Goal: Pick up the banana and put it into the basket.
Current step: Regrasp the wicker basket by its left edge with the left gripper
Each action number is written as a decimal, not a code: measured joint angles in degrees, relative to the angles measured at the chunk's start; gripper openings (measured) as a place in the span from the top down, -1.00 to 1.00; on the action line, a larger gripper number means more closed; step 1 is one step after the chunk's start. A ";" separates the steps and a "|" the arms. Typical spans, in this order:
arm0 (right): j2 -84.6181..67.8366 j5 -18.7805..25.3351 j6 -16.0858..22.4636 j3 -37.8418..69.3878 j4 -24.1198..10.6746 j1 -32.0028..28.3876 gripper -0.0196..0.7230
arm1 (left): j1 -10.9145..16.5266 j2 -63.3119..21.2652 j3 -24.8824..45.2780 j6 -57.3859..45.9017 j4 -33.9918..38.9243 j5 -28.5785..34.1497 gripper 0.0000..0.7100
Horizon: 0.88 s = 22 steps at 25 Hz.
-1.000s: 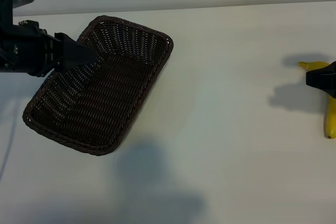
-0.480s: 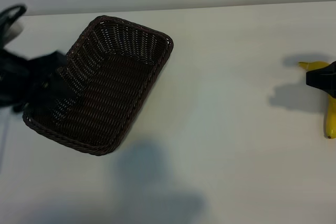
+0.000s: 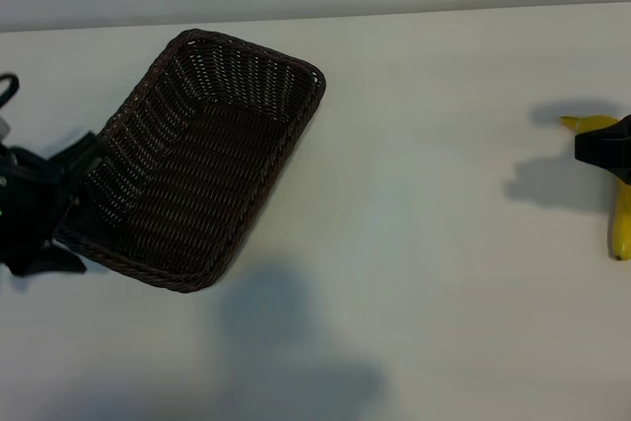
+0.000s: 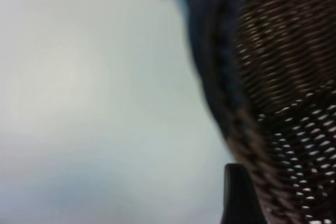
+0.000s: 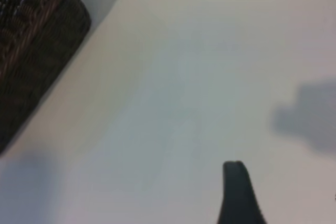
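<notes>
two claws noted: i see left claw (image 3: 69,194) spread at the basket (image 3: 197,165) near-left corner; right claw (image 3: 603,148) spread over the banana (image 3: 621,219), on the surface (image 3: 434,244) far right.

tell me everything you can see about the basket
The basket is dark-brown woven wicker, rectangular with rounded corners, sloping sides and a braided rim. It is empty and sits upright on the white table, turned diagonally, at the exterior view's left. The left hand is at its near-left end; contact can't be confirmed.

Basket (image 5: 31,40) corner, table (image 5: 173,77), dark fingers (image 5: 239,195)
</notes>
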 joint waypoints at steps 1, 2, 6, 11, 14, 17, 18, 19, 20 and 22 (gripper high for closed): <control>0.00 0.00 0.00 0.00 0.00 0.00 -0.25 | 0.00 -0.04 1.01 -0.81 0.00 -0.63 -0.26; 0.00 0.00 0.00 0.00 0.00 0.00 -0.25 | 0.00 -0.04 1.77 -1.54 0.00 -1.54 -0.26; 0.00 0.00 0.12 0.00 0.00 0.00 -0.25 | 0.00 -0.04 4.30 -4.30 -0.11 -5.88 -0.26; 0.00 0.00 0.23 0.00 0.00 0.00 -0.25 | 0.00 -0.04 8.29 -8.27 -0.17 -13.90 -0.26; 0.00 0.00 0.25 0.00 0.00 0.00 -0.25 | 0.00 -0.04 10.92 -9.30 -0.17 -20.05 -0.26; 0.00 0.00 0.30 0.00 0.00 0.00 -0.25 | 0.00 0.35 12.68 -9.50 -0.17 -24.85 -0.26; 0.00 0.00 0.46 0.00 0.00 0.00 -0.25 | 0.00 0.86 12.89 -9.58 -0.17 -25.84 -0.26; 0.00 0.00 0.59 0.00 0.00 0.00 -0.25 | 0.00 1.54 12.96 -9.57 -0.30 -26.64 -0.26; 0.00 0.00 0.79 0.00 0.00 0.00 -0.25 | 0.00 2.34 13.00 -9.57 -0.59 -27.52 -0.26; 0.00 0.00 0.95 0.00 0.00 0.00 -0.25 | 0.00 4.16 13.07 -9.59 -1.97 -29.29 -0.26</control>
